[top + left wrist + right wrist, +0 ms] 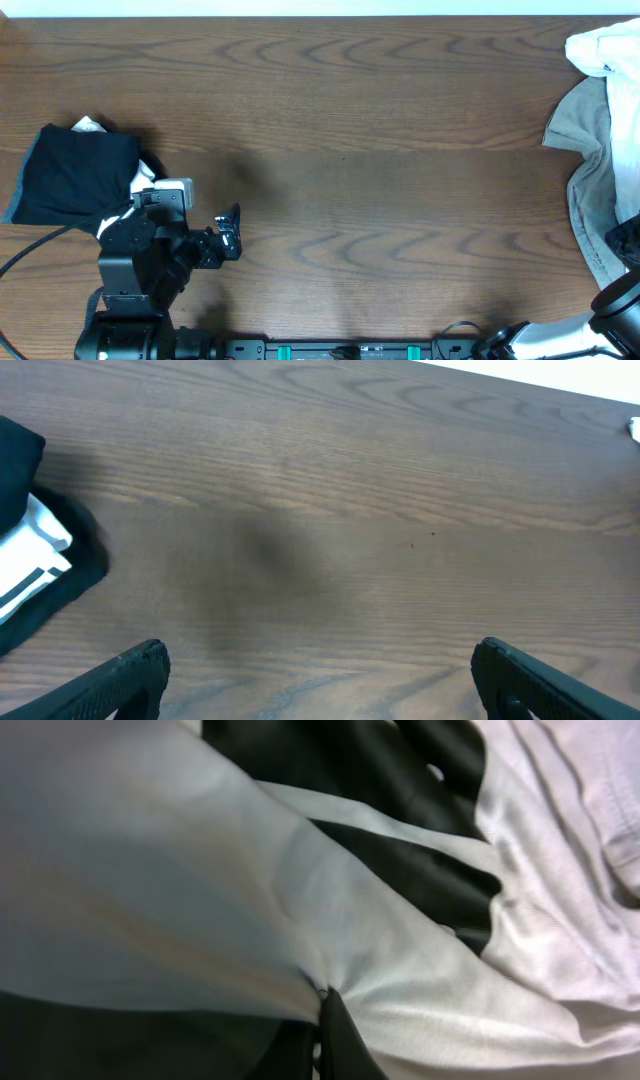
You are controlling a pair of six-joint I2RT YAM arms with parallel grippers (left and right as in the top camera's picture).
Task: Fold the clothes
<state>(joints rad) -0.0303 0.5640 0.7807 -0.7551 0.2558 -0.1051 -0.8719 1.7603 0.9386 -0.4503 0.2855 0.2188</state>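
Note:
A pile of clothes lies at the table's right edge: a white garment [603,48] at the top and a grey-beige garment [588,125] below it. My right gripper [322,998] is shut and pinches a fold of white cloth [200,890], which bunches at the fingertips. Dark cloth [350,765] lies beside it. In the overhead view the right arm [620,295] reaches into the pile's lower end and its fingers are hidden. My left gripper [232,232] is open and empty, high over bare wood [320,685].
A folded dark garment [75,175] with white parts showing lies at the far left, just behind the left arm; its edge shows in the left wrist view [45,575]. The brown wooden table [380,150] stretches between the two.

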